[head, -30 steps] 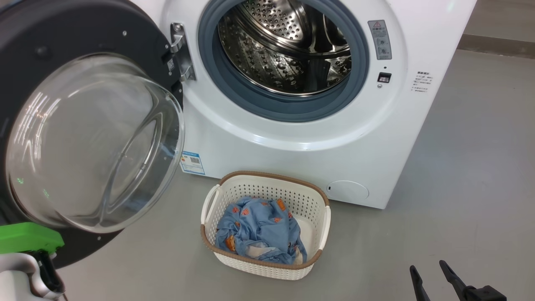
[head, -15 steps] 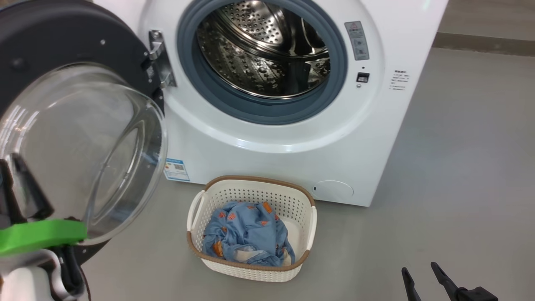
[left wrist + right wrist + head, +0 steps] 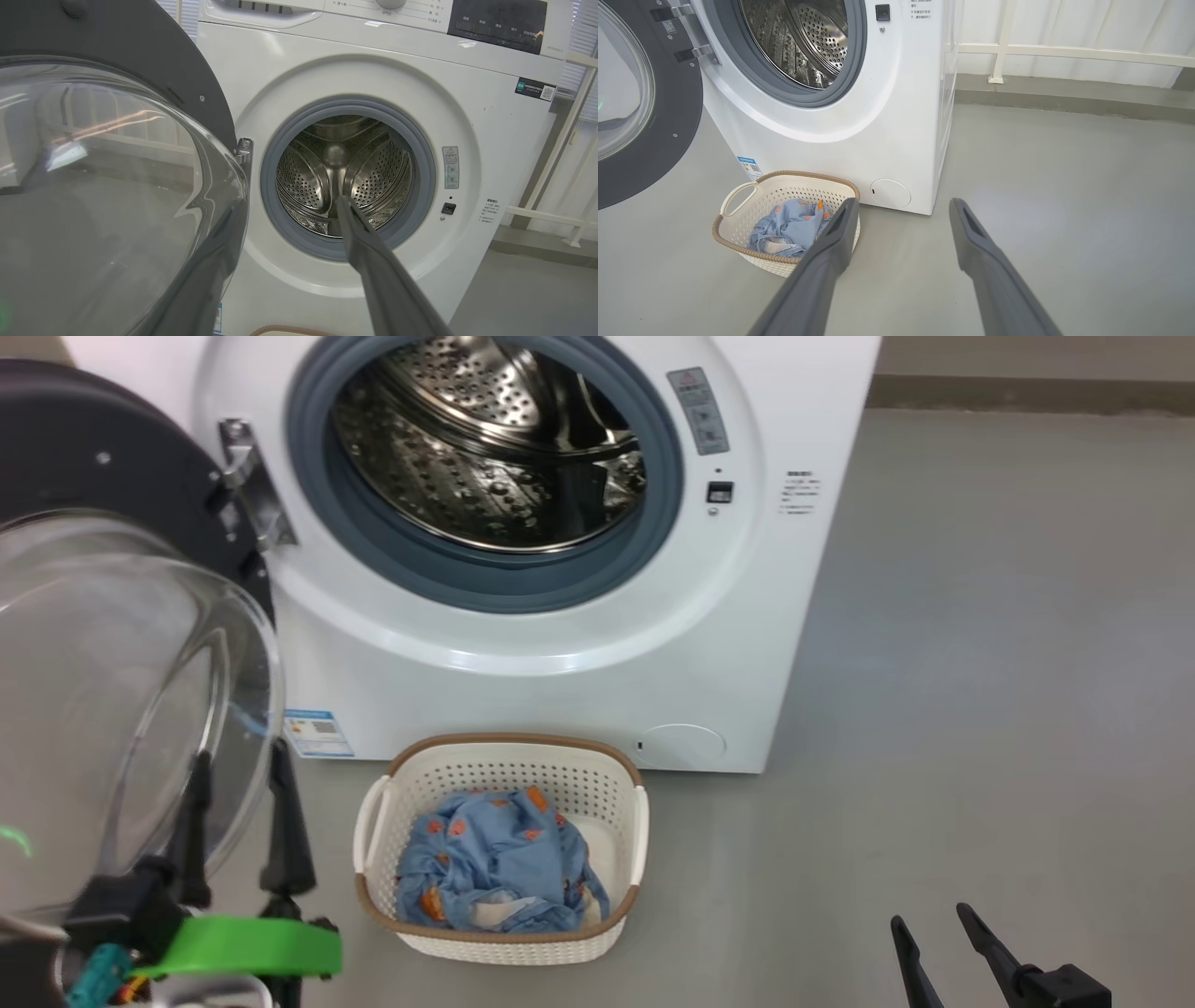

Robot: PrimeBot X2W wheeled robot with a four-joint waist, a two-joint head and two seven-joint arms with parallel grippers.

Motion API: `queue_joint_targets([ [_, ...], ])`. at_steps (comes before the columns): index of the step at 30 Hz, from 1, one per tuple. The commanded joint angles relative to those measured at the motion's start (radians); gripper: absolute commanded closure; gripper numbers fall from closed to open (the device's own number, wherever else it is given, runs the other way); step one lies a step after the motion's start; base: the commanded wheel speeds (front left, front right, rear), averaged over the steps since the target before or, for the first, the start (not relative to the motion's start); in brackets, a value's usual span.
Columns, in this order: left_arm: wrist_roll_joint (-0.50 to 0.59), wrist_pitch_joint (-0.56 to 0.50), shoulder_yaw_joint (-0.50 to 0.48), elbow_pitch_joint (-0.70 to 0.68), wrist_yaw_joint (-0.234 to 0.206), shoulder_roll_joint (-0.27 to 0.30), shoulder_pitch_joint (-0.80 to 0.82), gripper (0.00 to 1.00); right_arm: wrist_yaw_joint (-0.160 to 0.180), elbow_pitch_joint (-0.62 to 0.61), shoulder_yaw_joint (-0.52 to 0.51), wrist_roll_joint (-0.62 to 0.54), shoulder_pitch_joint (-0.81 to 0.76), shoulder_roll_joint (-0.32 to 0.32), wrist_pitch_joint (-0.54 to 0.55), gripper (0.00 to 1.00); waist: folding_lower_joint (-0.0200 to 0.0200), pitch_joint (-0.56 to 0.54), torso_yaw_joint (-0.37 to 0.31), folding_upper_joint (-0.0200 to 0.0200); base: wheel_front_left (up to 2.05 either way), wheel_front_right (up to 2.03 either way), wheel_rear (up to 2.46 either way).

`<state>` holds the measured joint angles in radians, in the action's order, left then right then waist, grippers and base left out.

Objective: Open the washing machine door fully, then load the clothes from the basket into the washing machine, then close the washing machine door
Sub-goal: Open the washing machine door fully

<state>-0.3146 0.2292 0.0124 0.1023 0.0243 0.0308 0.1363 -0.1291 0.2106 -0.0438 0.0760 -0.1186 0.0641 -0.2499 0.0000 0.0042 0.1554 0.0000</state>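
Grey floor (image 3: 934,663), white washing machine (image 3: 523,672) stood on it. The washing machine door (image 3: 112,457) is swung out at left. The basket (image 3: 509,947) is set just before the machine, the clothes (image 3: 495,868) heaped inside. The left tool (image 3: 239,756) is spread wide beside the door glass; the right tool (image 3: 929,915) is spread wide, nothing held.

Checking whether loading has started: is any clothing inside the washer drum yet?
No, in the head view the drum shows only bare perforated steel, and the clothes lie bunched in the basket.
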Motion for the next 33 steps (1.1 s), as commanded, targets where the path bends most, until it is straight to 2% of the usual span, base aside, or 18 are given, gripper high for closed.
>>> queue_joint_targets([
  [1, -0.01, 0.001, -0.02, -0.007, 0.013, 0.02, 0.006, 0.0, -0.002, -0.029, 0.03, 0.025, 0.046, 0.006, -0.012, 0.0, 0.0, 0.014, -0.036, 0.0, 0.0, 0.0, 0.0],
  [5, -0.021, 0.01, -0.004, 0.069, 0.031, 0.021, -0.028, 0.0, -0.002, -0.042, 0.041, 0.025, 0.052, 0.005, -0.012, 0.0, 0.0, 0.022, -0.077, 0.0, 0.0, 0.0, 0.0],
  [13, -0.014, 0.029, -0.02, 0.172, 0.023, 0.025, -0.08, 0.0, -0.002, -0.056, 0.036, 0.026, 0.058, 0.008, -0.012, 0.0, 0.0, 0.033, -0.114, 0.0, 0.0, 0.0, 0.0],
  [33, 0.017, 0.032, -0.047, 0.212, -0.007, 0.02, -0.13, 0.0, -0.002, -0.054, 0.033, 0.022, 0.063, 0.014, -0.012, 0.0, 0.0, 0.021, -0.057, 0.0, 0.0, 0.0, 0.0],
])
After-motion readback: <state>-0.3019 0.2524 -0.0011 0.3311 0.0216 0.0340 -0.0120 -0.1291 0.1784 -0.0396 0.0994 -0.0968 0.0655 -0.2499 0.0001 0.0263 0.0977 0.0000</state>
